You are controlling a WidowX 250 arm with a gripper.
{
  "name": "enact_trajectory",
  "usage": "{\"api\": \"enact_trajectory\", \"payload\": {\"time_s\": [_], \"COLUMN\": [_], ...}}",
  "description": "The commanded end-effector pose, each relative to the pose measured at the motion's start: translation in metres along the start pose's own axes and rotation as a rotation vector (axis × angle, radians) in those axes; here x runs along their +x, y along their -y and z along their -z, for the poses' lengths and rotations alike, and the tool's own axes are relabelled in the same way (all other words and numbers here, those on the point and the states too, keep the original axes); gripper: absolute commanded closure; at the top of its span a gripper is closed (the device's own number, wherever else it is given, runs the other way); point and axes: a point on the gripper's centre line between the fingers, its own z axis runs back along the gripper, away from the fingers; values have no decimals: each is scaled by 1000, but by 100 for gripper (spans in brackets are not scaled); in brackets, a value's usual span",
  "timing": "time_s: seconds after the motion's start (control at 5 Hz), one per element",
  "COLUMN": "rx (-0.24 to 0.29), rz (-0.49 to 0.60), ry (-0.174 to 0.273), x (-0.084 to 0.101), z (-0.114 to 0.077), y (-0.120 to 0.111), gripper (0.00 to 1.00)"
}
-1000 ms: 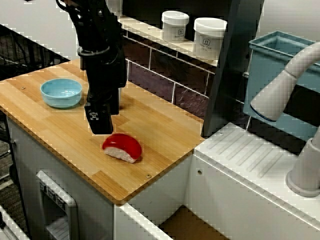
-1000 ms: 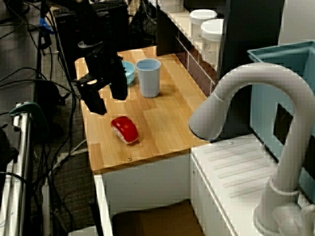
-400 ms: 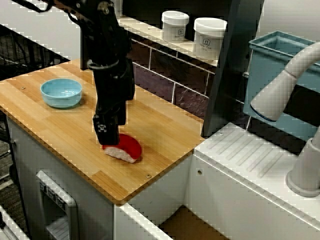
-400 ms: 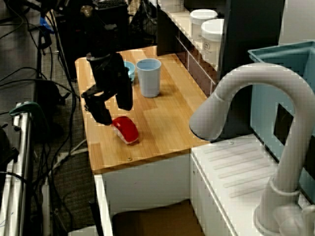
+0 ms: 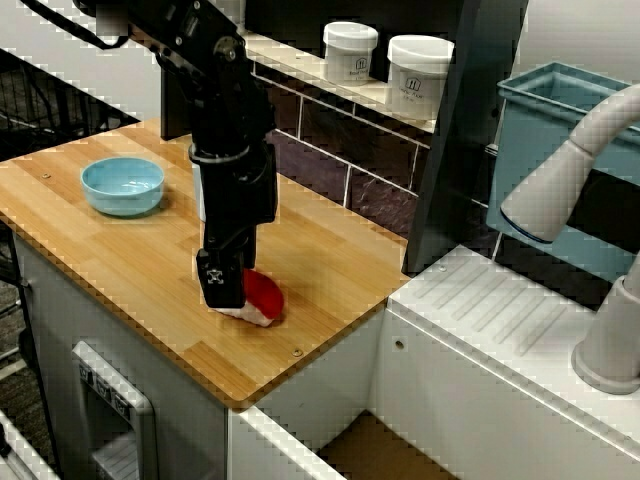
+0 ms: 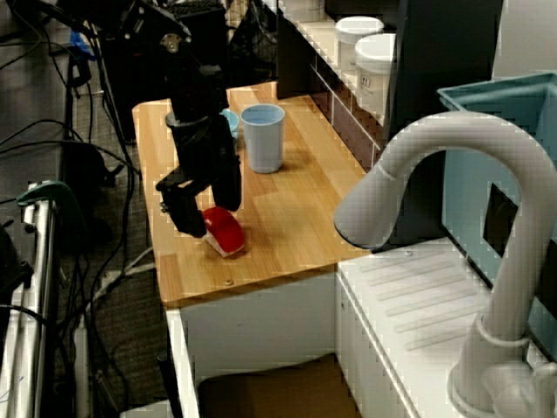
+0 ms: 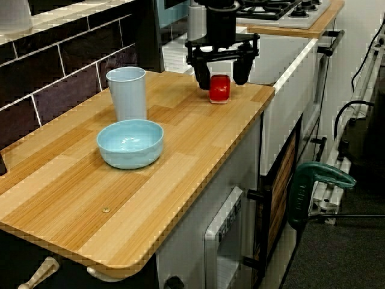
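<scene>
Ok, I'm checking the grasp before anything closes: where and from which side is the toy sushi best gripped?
Across its narrow width, on the two long sides of the toy sushi, coming straight down from above. It lies flat on the counter, its rounded red top would likely slip, and both long sides are free. The open gripper stands over it, a finger on each side.

Cams front + both ends (counter [image 5: 130,290] shared)

In the view along the counter, my pincer [image 7: 220,78] stands at upper centre, jaws spread. Bare counter [image 7: 198,138] lies open through the middle and along the right edge. At left, the cup [image 7: 126,93] and bowl [image 7: 130,142] block the way. The wall [image 7: 66,66] closes off the upper left.
</scene>
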Motion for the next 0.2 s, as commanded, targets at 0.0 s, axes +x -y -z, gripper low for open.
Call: {"api": "enact_trajectory", "payload": {"time_s": [0.0], "rx": [24], "rz": [-28], "ry": [-7], "x": [-11], "z": [0], "y": [-2], "gripper": [0]}}
